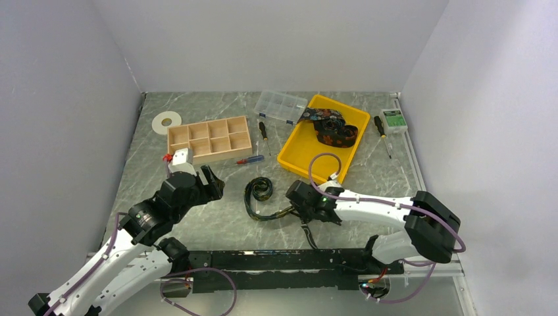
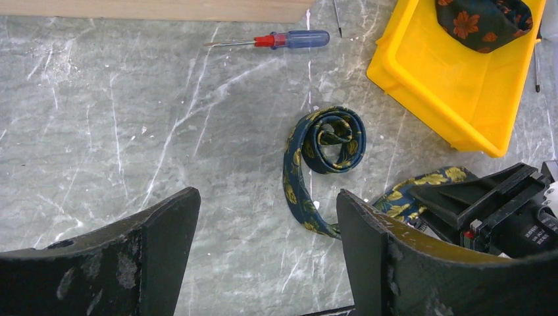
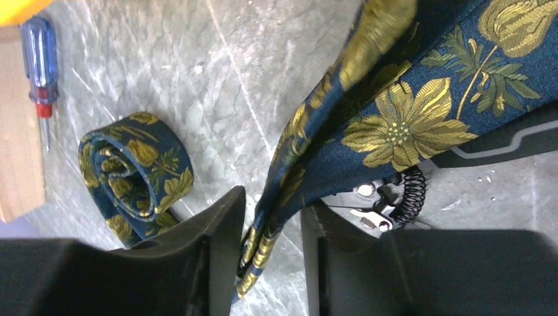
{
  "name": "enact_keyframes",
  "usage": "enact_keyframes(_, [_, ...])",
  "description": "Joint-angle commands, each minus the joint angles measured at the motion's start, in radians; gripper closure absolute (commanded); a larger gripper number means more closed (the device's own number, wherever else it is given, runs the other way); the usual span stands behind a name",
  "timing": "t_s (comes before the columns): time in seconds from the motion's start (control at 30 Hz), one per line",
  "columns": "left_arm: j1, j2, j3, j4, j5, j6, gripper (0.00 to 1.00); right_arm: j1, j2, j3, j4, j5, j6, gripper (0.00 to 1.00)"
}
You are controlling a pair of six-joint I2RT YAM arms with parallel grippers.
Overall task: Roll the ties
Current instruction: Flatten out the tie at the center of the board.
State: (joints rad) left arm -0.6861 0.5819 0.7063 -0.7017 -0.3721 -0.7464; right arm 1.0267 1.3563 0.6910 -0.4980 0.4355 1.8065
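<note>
We find the right gripper [image 3: 273, 205] narrowed onto the loose end of the navy yellow-flowered tie [image 3: 135, 170]. Its other end lies coiled on the marble table [image 1: 217, 226], between the two grippers. The left gripper [image 2: 268, 197] hangs wide and empty. A second tie [image 1: 332, 128] lies in the yellow tray [image 1: 299, 141].

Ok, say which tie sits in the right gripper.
The yellow-flowered tie, half coiled on the table, end in the right gripper; the orange-flowered one lies in the yellow tray.

The tie [image 3: 401, 125] runs off the right wrist view's top edge, end unseen.
</note>
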Motion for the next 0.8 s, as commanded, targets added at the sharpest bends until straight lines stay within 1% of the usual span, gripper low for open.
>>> enact_keyframes(0.0, [0.0,-0.01,-0.008,0.013,-0.004,-0.016,0.19,-0.011,-0.01,0.03,0.072,0.008,-0.056,0.67])
enact_keyframes(0.13, [0.001,-0.008,-0.004,0.016,-0.001,-0.014,0.19,-0.017,-0.035,0.019,0.082,0.01,-0.079,0.85])
enact_keyframes(0.17, [0.0,-0.006,-0.003,0.015,0.001,-0.014,0.19,-0.022,-0.04,0.013,0.086,0.003,-0.084,0.85])
enact_keyframes(0.2, [0.0,-0.004,-0.002,0.015,0.002,-0.015,0.19,-0.031,-0.041,0.008,0.086,-0.01,-0.085,0.8])
enact_keyframes(0.27, [0.0,0.0,-0.002,0.017,0.005,-0.015,0.19,-0.041,-0.036,0.01,0.071,-0.021,-0.085,0.58])
enact_keyframes(0.3, [0.0,0.002,-0.002,0.017,0.005,-0.016,0.19,-0.041,-0.03,0.016,0.057,-0.019,-0.081,0.49])
enact_keyframes(0.33, [0.001,0.004,-0.002,0.017,0.005,-0.019,0.19,-0.045,-0.022,0.024,0.039,-0.017,-0.078,0.43])
enact_keyframes(0.37, [0.0,0.004,-0.004,0.019,0.005,-0.021,0.19,-0.049,-0.016,0.029,0.029,-0.008,-0.079,0.39])
enact_keyframes(0.43, [0.0,0.003,-0.006,0.023,0.007,-0.024,0.19,-0.065,-0.005,0.036,0.017,0.002,-0.086,0.36])
enact_keyframes(0.6, [0.001,0.004,-0.001,0.02,0.003,-0.021,0.19,-0.115,0.02,0.039,0.017,0.003,-0.123,0.36])
enact_keyframes(0.67, [0.0,0.004,-0.001,0.02,0.001,-0.021,0.19,-0.135,0.036,0.038,0.028,0.002,-0.144,0.38])
enact_keyframes(0.77, [0.0,0.001,-0.006,0.024,0.006,-0.023,0.19,-0.163,0.061,0.036,0.057,-0.003,-0.174,0.44])
